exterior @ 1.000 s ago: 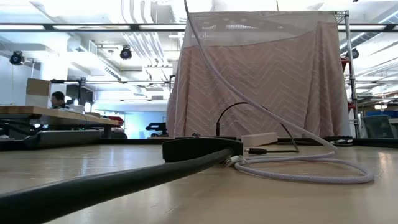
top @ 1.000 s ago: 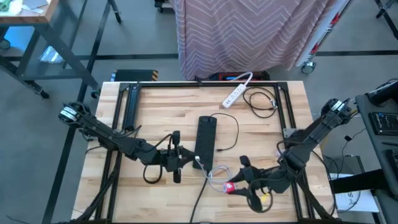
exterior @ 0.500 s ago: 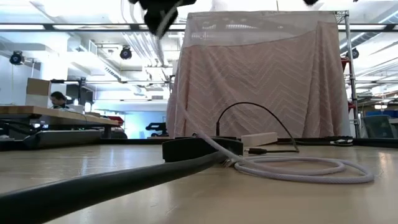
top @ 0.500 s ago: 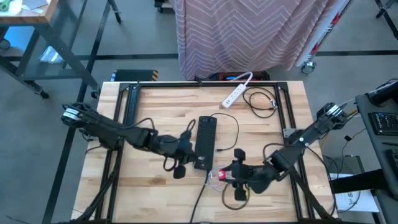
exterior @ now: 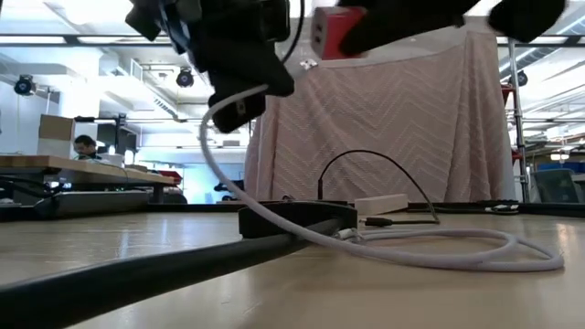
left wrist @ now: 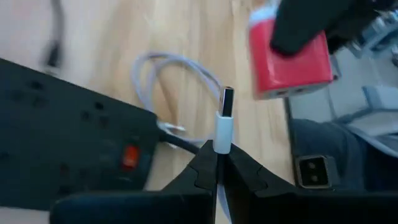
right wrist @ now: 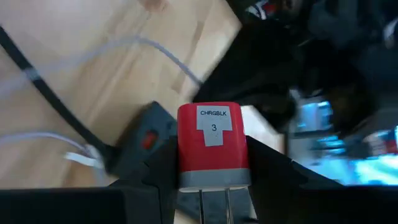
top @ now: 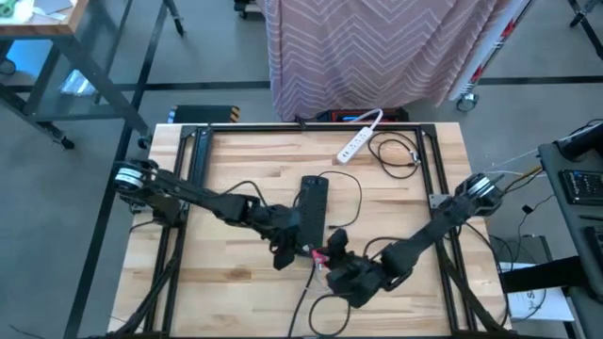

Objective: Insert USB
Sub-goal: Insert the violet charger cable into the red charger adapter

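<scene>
A white USB cable (exterior: pixel 439 251) lies looped on the wooden table beside a black power strip (top: pixel 312 212). Its plug (left wrist: pixel 222 127) is raised above the table, with my left gripper (left wrist: pixel 219 165) shut on it. The plug's metal tip (left wrist: pixel 227 99) points toward a red charger block (left wrist: pixel 289 62). My right gripper (right wrist: pixel 212 171) is shut on that block (right wrist: pixel 212 146), which is labelled CHRGBLK 3. Both grippers meet over the table's near middle, the left (top: pixel 298 245) just left of the right (top: pixel 330 259). In the low view the plug (exterior: pixel 239 105) hangs lower than the block (exterior: pixel 336 32). My left gripper pinches the rear of the plug's white housing (left wrist: pixel 220 146) between its two fingers. The fingers lie along the plug, so the metal tip sticks out past them. The plug is lifted clear, and the cable (exterior: pixel 215 164) hangs slack from it down to the table. My right gripper pinches the red block by two opposite sides (right wrist: pixel 185 155) between its two fingers. The block's metal prongs (right wrist: pixel 214 199) point back toward the wrist and its labelled face is turned to the wrist camera. The block is lifted clear of the table.
A white power strip (top: pixel 355 143) and a black cable coil (top: pixel 396 151) lie near the table's far edge. A thick black cord (exterior: pixel 137 274) runs from the black power strip toward the near edge. A draped patterned cloth (top: pixel 377 56) stands beyond the table.
Both grippers have come down and closer together over the table's near middle, each rolling its wrist. The left has carried the plug down, the right has carried the red block toward the left. The cable's raised part has swung over; its loop stays on the table.
</scene>
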Robot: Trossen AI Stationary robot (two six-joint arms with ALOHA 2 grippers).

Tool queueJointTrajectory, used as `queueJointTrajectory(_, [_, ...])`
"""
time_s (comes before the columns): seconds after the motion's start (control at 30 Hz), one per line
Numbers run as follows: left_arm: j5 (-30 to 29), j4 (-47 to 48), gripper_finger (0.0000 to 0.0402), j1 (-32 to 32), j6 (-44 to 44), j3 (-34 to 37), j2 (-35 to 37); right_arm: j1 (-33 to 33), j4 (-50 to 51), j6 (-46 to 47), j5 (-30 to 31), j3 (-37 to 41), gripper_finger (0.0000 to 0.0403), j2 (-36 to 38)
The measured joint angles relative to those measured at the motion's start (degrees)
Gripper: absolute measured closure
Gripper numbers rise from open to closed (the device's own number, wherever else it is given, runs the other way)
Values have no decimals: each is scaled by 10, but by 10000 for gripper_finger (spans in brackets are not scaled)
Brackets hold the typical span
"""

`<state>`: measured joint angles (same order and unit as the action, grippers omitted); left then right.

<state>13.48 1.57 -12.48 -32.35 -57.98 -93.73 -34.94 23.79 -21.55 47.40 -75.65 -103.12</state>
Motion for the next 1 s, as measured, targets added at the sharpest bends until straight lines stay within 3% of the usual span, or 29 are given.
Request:
queueJointTrajectory(0.27, [6, -5, 401, -29, -30, 9, -15, -3, 31, -118, 65, -28, 265, -33])
queueJointTrajectory(0.53, [-54, -46, 401, -44, -53, 11, -12, -3, 59, -109, 43, -27, 270, -39])
queueJointTrajectory(1.0, [-67, -52, 402, -44, -50, 12, -12, -2, 57, -97, 23, -27, 270, -39])
